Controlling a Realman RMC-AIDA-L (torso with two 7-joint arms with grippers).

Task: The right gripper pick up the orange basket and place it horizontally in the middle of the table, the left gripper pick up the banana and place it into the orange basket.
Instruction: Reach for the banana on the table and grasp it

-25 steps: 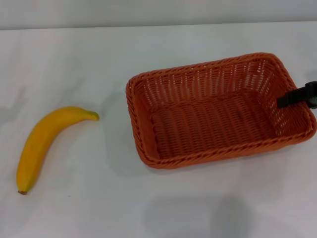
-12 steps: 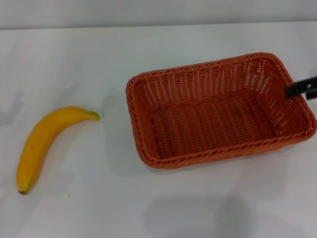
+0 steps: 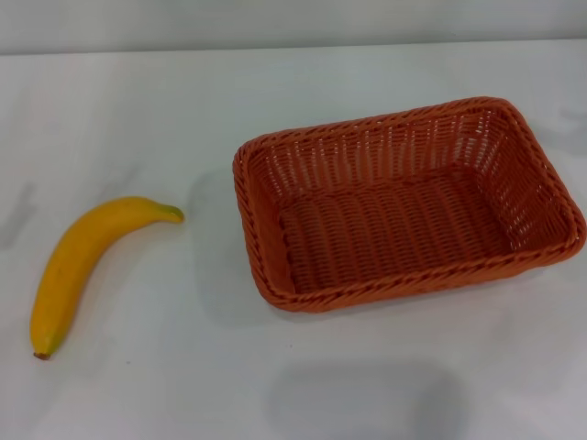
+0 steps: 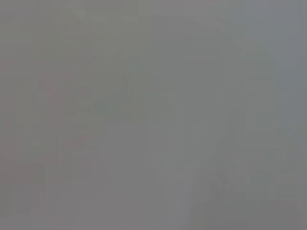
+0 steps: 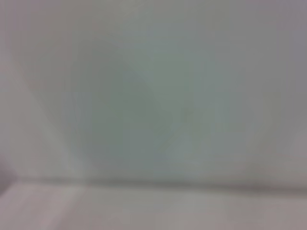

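Black claws are showing in none of the views, so whether either one is spread or pressed together cannot be told. Woven and empty, the orange basket (image 3: pixel 408 203) is sitting on the white tabletop (image 3: pixel 138 110), its long side lying slightly askew, right of centre. Well apart on the left, the banana (image 3: pixel 81 266) is lying flat.

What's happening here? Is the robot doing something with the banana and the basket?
Nothing is being held right now. The orange basket sits empty on the white table, toward the robot's right. The banana lies by itself on the table to the basket's left, not touching it. Neither pincer shows in any view, so no arm is on either thing. The banana has not gone into the basket yet.
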